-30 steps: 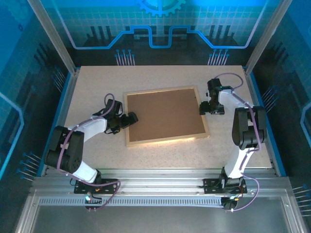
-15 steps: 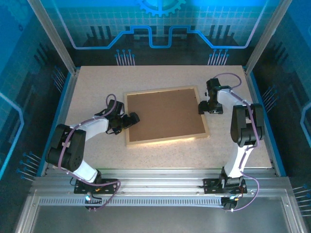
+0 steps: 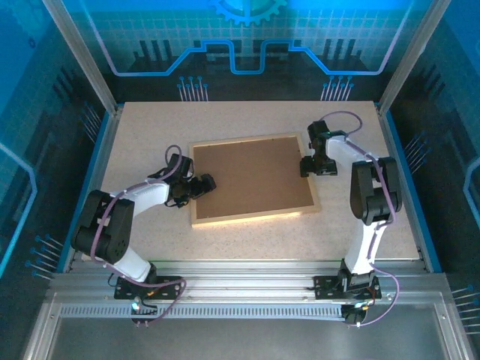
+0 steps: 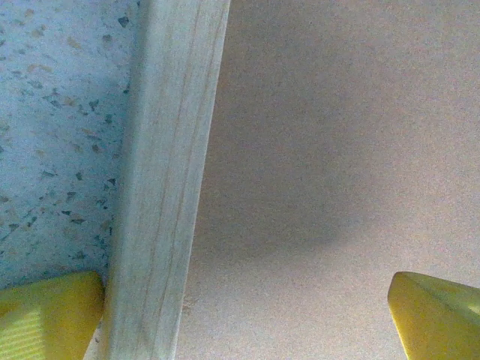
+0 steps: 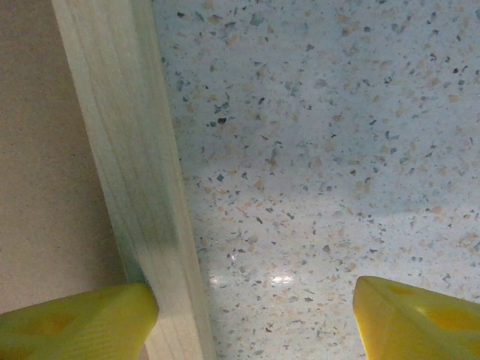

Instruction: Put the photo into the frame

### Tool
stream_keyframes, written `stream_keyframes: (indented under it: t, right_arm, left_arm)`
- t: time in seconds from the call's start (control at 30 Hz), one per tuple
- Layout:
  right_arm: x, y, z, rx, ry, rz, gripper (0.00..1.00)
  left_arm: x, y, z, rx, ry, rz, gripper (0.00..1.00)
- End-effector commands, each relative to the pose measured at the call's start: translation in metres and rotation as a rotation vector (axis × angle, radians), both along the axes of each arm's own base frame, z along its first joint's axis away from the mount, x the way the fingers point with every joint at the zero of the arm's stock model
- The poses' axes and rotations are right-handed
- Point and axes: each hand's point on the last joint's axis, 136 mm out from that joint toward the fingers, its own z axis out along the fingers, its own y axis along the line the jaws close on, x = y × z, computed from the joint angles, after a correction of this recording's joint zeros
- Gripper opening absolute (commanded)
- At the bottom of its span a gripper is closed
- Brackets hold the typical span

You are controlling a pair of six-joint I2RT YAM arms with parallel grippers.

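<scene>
As right gripper (image 3: 307,166) closed in, frame (image 3: 247,140): nudged left.
Left gripper (image 3: 204,184): spread over left rail.
Right gripper: spread; likely squaring frame.

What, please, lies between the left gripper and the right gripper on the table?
The frame, its brown backing board facing up, spans that stretch in the top view.

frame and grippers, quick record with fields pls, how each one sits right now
frame: flat on the table, brown board facing up
left gripper: open, straddling the frame's left rail, one finger over the table, the other over the board
right gripper: open, straddling the right rail, one finger on the board side against the rail, the other over the table
held: nothing in either gripper
</scene>
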Motion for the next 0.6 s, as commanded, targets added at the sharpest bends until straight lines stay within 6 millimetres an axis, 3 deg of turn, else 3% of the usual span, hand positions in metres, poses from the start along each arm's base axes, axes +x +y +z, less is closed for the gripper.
stream_keyframes:
  t: [0.0, 0.2, 0.33, 0.57]
  right_arm:
    - [-0.030, 0.044, -0.040, 0.049, 0.168, 0.075, 0.76]
    - [-0.031, 0.047, -0.040, 0.005, 0.182, 0.095, 0.78]
    - [-0.033, 0.073, -0.038, 0.110, 0.167, 0.079, 0.78]
    - [-0.033, 0.092, -0.032, 0.221, 0.137, 0.024, 0.78]
  left_arm:
    - [0.002, -0.030, -0.003, -0.091, 0.010, -0.054, 0.99]
    - [0.006, -0.037, -0.003, -0.112, 0.005, -0.057, 0.99]
    - [0.007, -0.038, -0.003, -0.114, 0.005, -0.060, 0.99]
    - [0.006, -0.039, -0.003, -0.119, 0.004, -0.061, 0.99]
